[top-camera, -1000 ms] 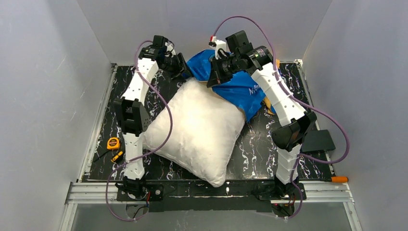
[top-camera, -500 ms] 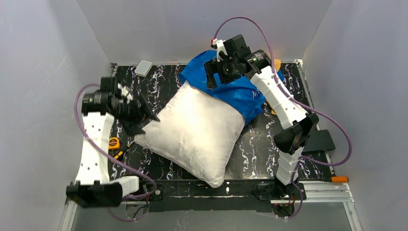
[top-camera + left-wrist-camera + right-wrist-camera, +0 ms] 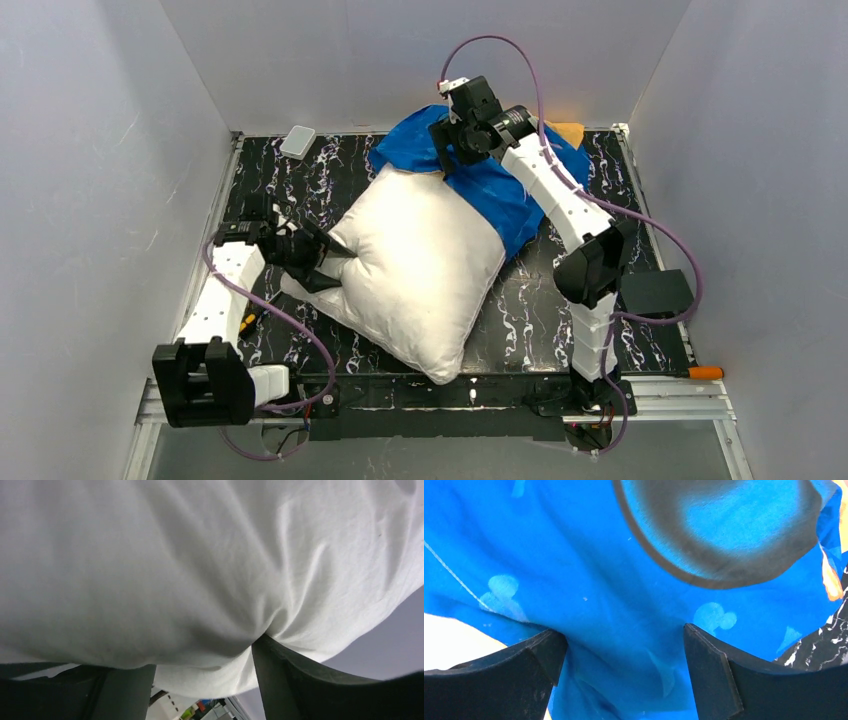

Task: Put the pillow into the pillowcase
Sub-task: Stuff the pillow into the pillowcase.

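Note:
The white pillow (image 3: 420, 270) lies slantwise mid-table, its far end resting on the blue pillowcase (image 3: 495, 190) bunched at the back. My left gripper (image 3: 335, 262) is at the pillow's left corner. In the left wrist view the pillow (image 3: 200, 555) fills the picture, and the left gripper (image 3: 202, 655) stands open with the fabric bulging between its fingers; the right finger dents the cloth. My right gripper (image 3: 445, 155) is low over the pillowcase near its far left part. In the right wrist view the right gripper (image 3: 624, 632) stands open against the blue pillowcase (image 3: 599, 580).
A small white box (image 3: 298, 140) lies at the back left. A yellow tool (image 3: 245, 325) peeks out beside the left arm. A black block (image 3: 655, 292) and an orange-handled tool (image 3: 705, 372) lie at the right edge. Grey walls enclose the table.
The left arm swung from the pillow's far end round to its left corner. The right gripper opened and moved back over the pillowcase. The pillow shifted a little.

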`<action>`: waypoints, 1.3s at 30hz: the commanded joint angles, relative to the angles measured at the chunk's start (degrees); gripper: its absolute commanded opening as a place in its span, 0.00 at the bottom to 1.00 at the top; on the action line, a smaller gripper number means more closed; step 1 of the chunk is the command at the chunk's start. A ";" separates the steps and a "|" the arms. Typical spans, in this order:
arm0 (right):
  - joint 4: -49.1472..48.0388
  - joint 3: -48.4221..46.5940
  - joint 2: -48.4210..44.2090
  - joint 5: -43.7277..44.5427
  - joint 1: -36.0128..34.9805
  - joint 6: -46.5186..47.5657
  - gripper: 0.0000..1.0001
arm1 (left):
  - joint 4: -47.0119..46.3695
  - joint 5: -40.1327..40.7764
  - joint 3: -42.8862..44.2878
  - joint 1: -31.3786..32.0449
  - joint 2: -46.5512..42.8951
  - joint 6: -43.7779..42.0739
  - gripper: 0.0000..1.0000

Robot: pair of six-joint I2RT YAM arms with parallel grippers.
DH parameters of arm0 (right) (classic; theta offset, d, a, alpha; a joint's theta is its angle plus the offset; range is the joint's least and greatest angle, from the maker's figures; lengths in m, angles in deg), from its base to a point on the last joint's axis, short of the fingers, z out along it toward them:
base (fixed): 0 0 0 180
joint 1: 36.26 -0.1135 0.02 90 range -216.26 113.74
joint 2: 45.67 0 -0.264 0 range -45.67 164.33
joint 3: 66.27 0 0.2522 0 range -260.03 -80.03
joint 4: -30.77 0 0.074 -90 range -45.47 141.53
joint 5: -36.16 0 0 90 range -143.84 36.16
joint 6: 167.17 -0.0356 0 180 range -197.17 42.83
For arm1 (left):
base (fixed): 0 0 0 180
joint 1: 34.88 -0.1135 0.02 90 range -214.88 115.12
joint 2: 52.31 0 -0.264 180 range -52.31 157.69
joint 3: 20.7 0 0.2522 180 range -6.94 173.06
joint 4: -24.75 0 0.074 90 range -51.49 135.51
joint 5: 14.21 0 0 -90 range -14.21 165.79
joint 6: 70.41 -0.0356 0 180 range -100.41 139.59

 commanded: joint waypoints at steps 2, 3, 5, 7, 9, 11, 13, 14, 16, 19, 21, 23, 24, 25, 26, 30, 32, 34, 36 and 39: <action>-2.17 -6.87 4.81 -0.51 6.10 -2.76 0.72 | -13.01 3.18 4.64 3.59 8.09 0.64 0.56; -1.49 -7.90 5.30 -2.52 7.82 -5.09 0.57 | -13.65 3.50 5.87 4.18 10.14 0.14 0.52; 0.14 -10.16 5.89 -8.03 11.10 -8.11 0.37 | -15.25 4.08 8.77 5.42 13.74 -0.12 0.42; 0.51 -10.07 4.75 -12.94 12.96 -9.76 0.23 | -17.18 4.68 12.58 6.97 17.39 -0.37 0.34; -0.12 -8.25 2.46 -18.61 13.60 -9.92 0.11 | -18.53 5.18 17.43 8.65 21.47 -0.36 0.26; -0.60 -6.21 -0.21 -24.23 13.75 -10.05 0.01 | -19.65 4.99 22.97 10.78 26.22 0.00 0.20; -2.43 -3.55 -3.09 -33.32 13.77 -10.92 0.01 | -20.33 4.48 29.42 13.15 31.47 0.74 0.17; -3.87 -1.90 -4.42 -37.52 13.76 -12.20 0.01 | -20.45 4.14 32.71 14.35 34.15 1.45 0.15; -7.27 0.71 -6.21 -45.50 13.63 -16.14 0.01 | -20.72 3.74 39.33 16.74 39.19 3.12 0.12; -13.18 2.47 -6.22 -54.39 12.01 -23.77 0.01 | -21.55 4.66 49.45 20.04 45.32 6.31 0.07; -17.08 1.75 -4.52 -57.67 10.12 -28.71 0.01 | -21.86 6.16 54.24 22.26 48.82 8.23 0.04; -23.93 0.96 -2.44 -59.57 8.29 -34.56 0.01 | -21.89 8.52 56.93 24.20 50.29 10.07 0.00; -29.16 2.16 -1.61 -61.09 7.70 -39.35 0.01 | -21.82 9.80 57.34 25.09 50.34 10.80 0.00; -34.98 3.96 -0.94 -62.17 7.33 -44.07 0.01 | -21.62 11.43 57.11 25.76 50.08 11.38 0.00; -38.05 6.08 -0.76 -61.57 7.26 -48.51 0.01 | -21.44 12.83 56.44 26.33 49.31 11.70 0.00; -33.69 6.85 0.63 -56.80 8.99 -47.80 0.01 | -18.97 17.51 51.19 25.76 43.52 9.26 0.08; -28.18 5.94 0.88 -54.92 10.30 -44.42 0.01 | -16.11 19.69 48.89 24.66 39.36 3.96 0.32; -22.84 5.12 0.80 -52.78 11.62 -40.57 0.01 | -11.16 21.84 47.69 22.88 35.31 -0.87 0.52; -17.30 4.60 0.46 -50.43 12.76 -37.23 0.01 | -5.64 23.70 45.90 20.48 30.30 -5.10 0.61; -12.07 4.16 0.09 -47.89 14.10 -32.80 0.01 | 2.32 24.57 41.86 16.27 24.03 -9.61 0.68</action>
